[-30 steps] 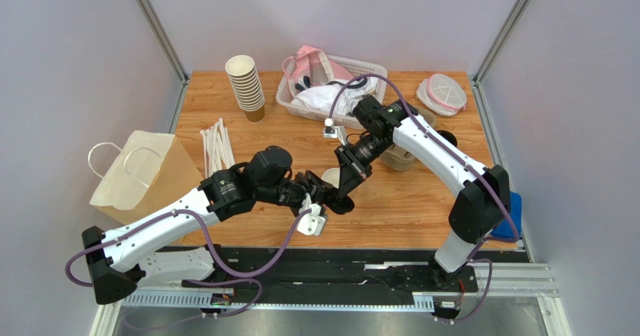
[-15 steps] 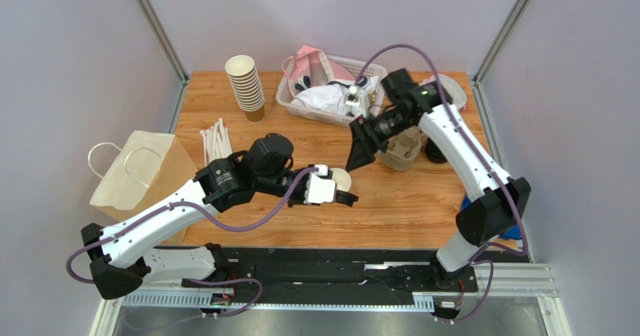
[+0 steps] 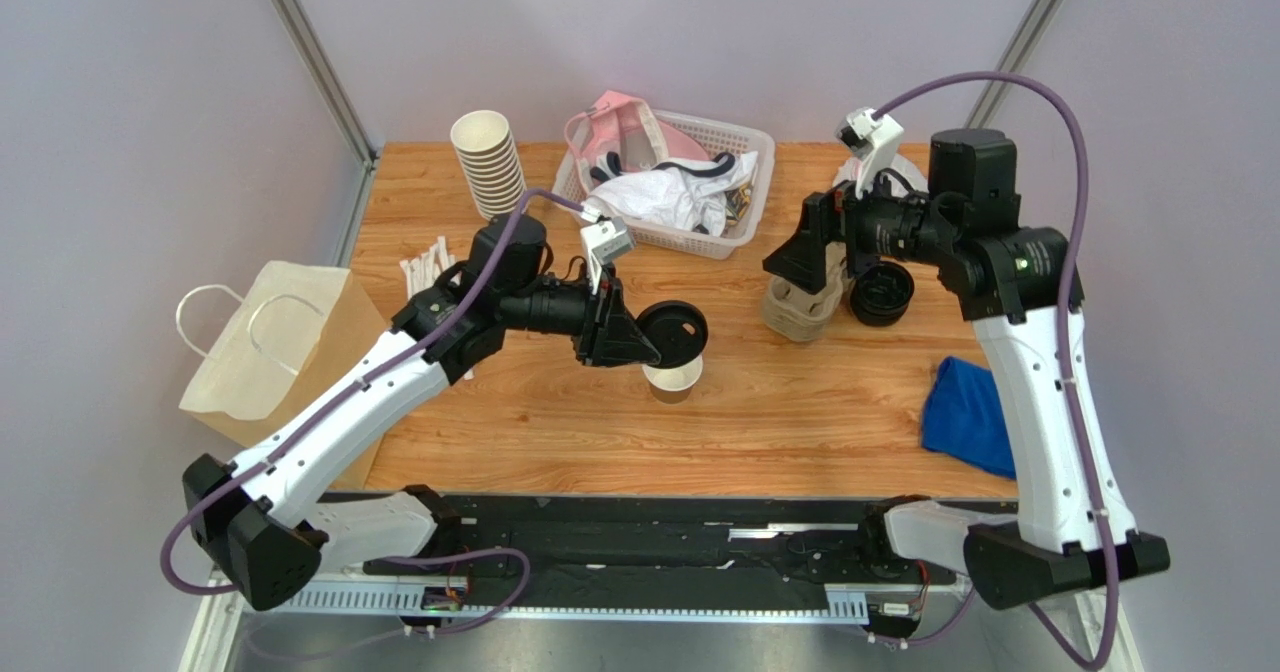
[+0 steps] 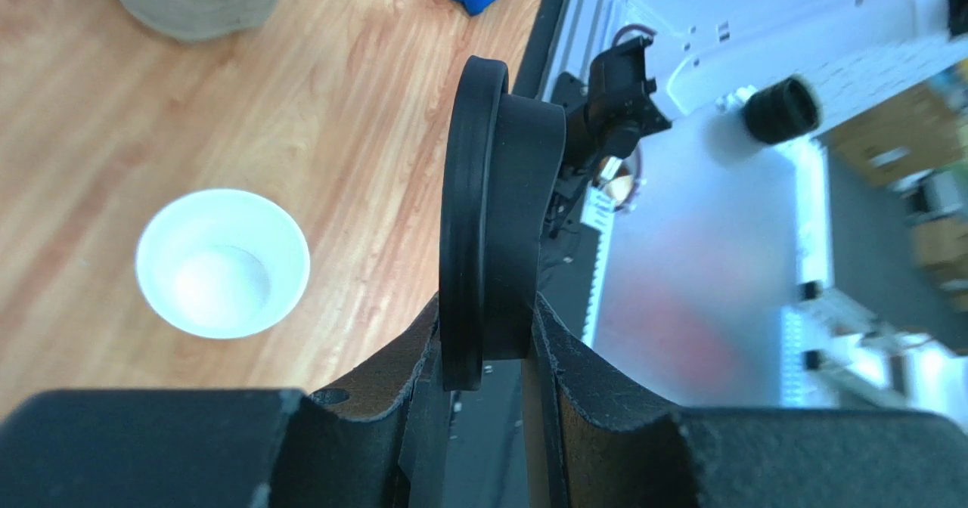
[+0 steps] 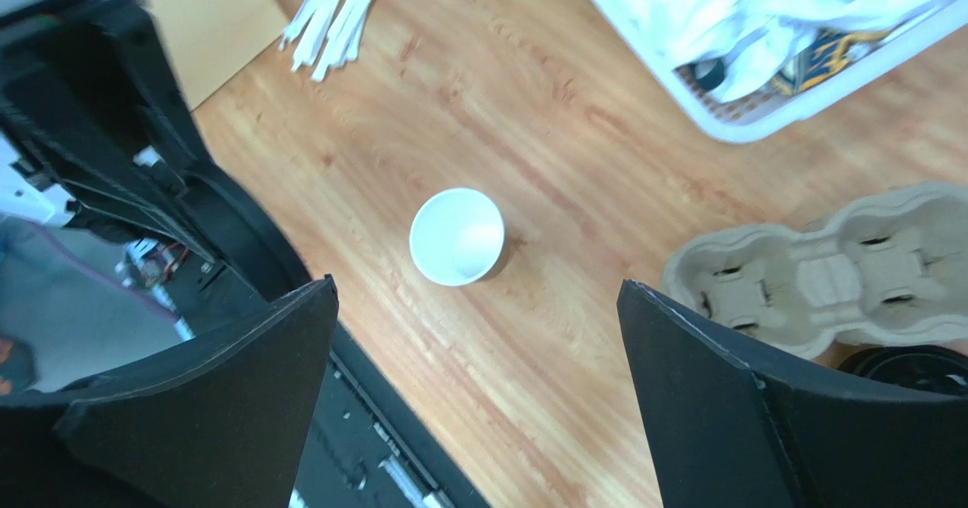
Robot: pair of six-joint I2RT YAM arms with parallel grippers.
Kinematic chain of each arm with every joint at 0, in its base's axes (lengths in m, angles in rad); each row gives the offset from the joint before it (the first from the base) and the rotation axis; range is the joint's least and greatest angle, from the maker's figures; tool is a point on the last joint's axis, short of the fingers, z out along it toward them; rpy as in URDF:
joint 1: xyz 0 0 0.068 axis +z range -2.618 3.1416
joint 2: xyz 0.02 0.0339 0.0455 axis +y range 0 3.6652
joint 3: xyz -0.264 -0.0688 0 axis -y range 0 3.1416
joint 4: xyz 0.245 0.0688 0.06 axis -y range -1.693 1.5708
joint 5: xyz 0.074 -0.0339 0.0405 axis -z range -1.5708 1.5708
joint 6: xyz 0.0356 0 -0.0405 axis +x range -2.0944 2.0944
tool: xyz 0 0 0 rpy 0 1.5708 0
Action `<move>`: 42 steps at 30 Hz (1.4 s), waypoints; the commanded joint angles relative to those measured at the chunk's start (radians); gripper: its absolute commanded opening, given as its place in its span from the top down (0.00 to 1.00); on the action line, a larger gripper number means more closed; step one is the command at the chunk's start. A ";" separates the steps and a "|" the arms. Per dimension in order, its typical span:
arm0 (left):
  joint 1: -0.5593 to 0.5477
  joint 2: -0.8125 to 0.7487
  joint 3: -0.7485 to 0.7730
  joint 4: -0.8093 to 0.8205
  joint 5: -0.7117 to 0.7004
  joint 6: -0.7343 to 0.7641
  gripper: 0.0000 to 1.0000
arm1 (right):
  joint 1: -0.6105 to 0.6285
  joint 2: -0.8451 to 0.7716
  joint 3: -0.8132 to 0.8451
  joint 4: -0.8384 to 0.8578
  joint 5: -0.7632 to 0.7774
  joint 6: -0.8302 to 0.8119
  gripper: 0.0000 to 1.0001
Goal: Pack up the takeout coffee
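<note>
1. The paper cup (image 3: pixel 672 378) stands upright and uncovered on the wooden table (image 3: pixel 812 402), near the middle and a little toward my left arm's side. Its white inside looks empty from both wrist cameras.
2. Its black lid (image 3: pixel 672 332) is not on it. My left claw (image 3: pixel 639 339) is clenched on the lid, one finger on each face, so the lid stands on edge in the air.
3. From my left wrist, the lid sits between my fingers (image 4: pixel 415 355), with the cup down on the table to one side and a clear gap between them. From above, the lid hangs just beyond the cup's far rim.
4. My right claw (image 3: pixel 796 260) is released, jaws spread wide with nothing between them. It is raised over the right half of the table, well apart from the cup, which shows in the gap between its fingers.
5. Below that claw is a pulp cup carrier (image 3: pixel 796 309), and a loose black lid (image 3: pixel 882 293) lies just beside it on the right.
6. A blue cloth (image 3: pixel 969 417) lies near the table's right front corner.
7. At the back are a white basket (image 3: pixel 744 140) of crumpled items and, to its left, a stack of cups (image 3: pixel 493 174).
8. White sticks (image 3: pixel 425 270) lie on the left, with a paper bag (image 3: pixel 286 350) beside them at the table's left edge.
</note>
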 commanded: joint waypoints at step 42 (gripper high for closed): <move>0.141 0.141 -0.290 0.790 0.251 -0.791 1.00 | 0.538 0.104 -0.099 0.122 0.481 -0.147 0.85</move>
